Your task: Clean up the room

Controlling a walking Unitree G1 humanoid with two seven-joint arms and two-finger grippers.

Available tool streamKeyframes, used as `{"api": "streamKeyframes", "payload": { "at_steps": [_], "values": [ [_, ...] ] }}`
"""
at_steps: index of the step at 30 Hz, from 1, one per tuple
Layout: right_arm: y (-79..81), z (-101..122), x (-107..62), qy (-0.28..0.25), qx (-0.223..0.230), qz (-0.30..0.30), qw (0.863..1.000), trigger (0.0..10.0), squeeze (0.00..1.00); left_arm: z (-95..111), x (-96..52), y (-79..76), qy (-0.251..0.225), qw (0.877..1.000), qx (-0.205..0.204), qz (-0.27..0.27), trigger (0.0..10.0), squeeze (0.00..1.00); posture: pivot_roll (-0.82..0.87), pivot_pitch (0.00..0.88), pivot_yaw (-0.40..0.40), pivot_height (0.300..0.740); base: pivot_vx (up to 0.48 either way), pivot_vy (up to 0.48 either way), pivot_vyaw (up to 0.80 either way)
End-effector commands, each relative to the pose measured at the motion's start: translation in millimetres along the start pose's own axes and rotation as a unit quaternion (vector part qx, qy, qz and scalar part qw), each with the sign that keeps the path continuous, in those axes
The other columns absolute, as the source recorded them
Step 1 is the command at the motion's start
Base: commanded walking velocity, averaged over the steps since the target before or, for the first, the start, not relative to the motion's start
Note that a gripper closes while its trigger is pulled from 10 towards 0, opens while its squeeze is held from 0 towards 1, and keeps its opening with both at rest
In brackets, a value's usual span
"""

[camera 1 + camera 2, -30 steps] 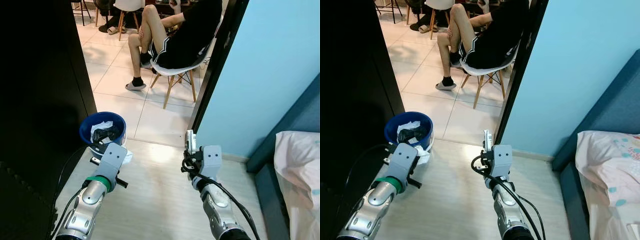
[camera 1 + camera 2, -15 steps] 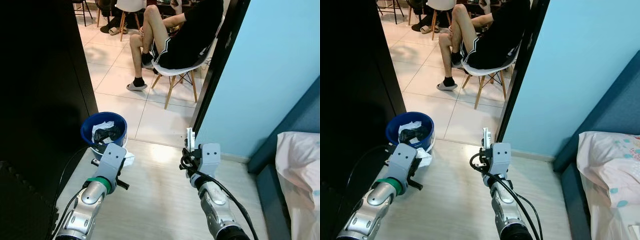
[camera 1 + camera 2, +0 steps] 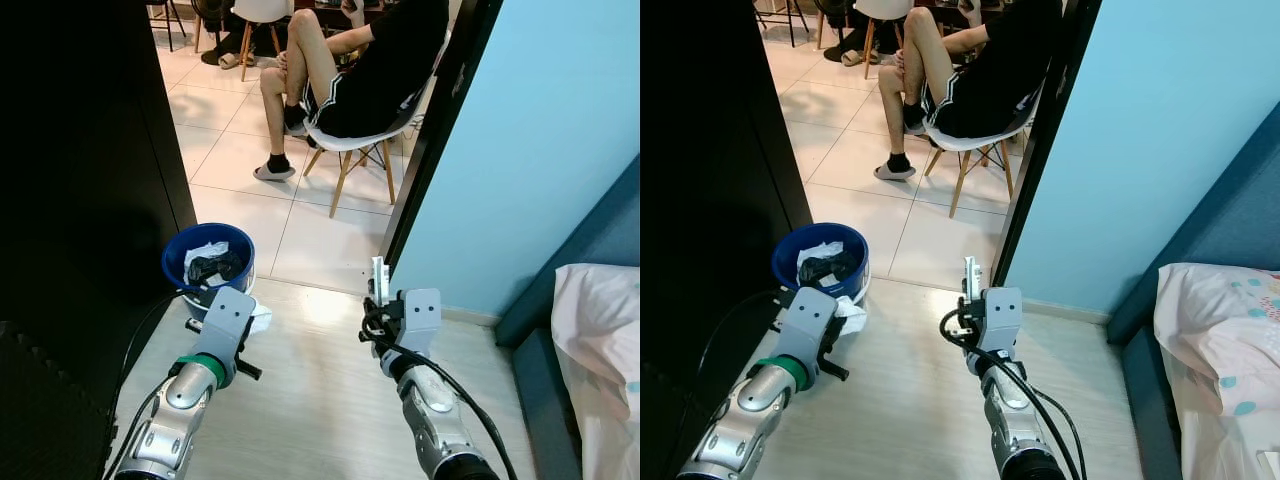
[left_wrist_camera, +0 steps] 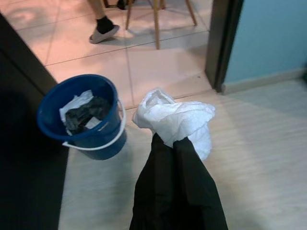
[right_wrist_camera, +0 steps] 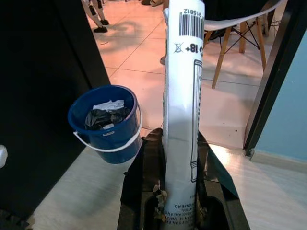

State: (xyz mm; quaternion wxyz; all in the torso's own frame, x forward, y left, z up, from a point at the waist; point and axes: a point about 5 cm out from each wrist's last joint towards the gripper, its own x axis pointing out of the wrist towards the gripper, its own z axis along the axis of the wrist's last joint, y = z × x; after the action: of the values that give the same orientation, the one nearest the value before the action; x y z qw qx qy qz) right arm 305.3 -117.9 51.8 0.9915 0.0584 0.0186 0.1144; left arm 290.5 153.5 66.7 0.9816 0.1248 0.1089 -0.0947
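I see my left gripper [image 3: 843, 318] holding crumpled white tissue [image 3: 851, 314] beside the blue bucket [image 3: 820, 270]. My right gripper [image 3: 969, 281] clamps a white packet [image 3: 968, 280].

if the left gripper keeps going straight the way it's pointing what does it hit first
Probably the blue bucket. The left gripper, shut on a white wad, points along the floor toward the doorway, with the bucket just ahead and slightly to one side. Depth is unclear, so it might pass beside it.

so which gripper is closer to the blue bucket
Left. The left gripper, shut on a crumpled white tissue, is right beside the blue bucket. The right gripper, holding a white box, is farther off, toward the doorway's other side.
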Motion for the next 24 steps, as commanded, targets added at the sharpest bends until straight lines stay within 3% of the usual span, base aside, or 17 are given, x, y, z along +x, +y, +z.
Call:
{"api": "streamKeyframes", "payload": {
  "at_steps": [1, 6, 24],
  "values": [
    [-2.9, -2.1, -2.2, 0.005, 0.000, -0.002, 1.000, 10.0, 0.00, -8.9, -0.8, 2.9, 0.022, 1.000, 0.001, 0.016, 10.0, 0.00, 0.15, 0.010, 0.008, 0.740, 0.000, 0.000, 0.00],
    [-2.7, 3.6, 0.5, -0.010, 0.021, -0.004, 1.000, 10.0, 0.00, -11.6, -0.2, 4.3, 0.026, 0.999, 0.016, 0.029, 10.0, 0.00, 0.15, 0.011, -0.006, 0.740, 0.000, 0.000, 0.00],
    [-3.9, -2.1, -1.2, 0.012, 0.006, -0.002, 1.000, 10.0, 0.00, -11.6, -0.7, 0.9, 0.025, 0.999, 0.021, 0.031, 10.0, 0.00, 0.15, 0.019, -0.016, 0.740, 0.000, 0.000, 0.00]
  ]
}}
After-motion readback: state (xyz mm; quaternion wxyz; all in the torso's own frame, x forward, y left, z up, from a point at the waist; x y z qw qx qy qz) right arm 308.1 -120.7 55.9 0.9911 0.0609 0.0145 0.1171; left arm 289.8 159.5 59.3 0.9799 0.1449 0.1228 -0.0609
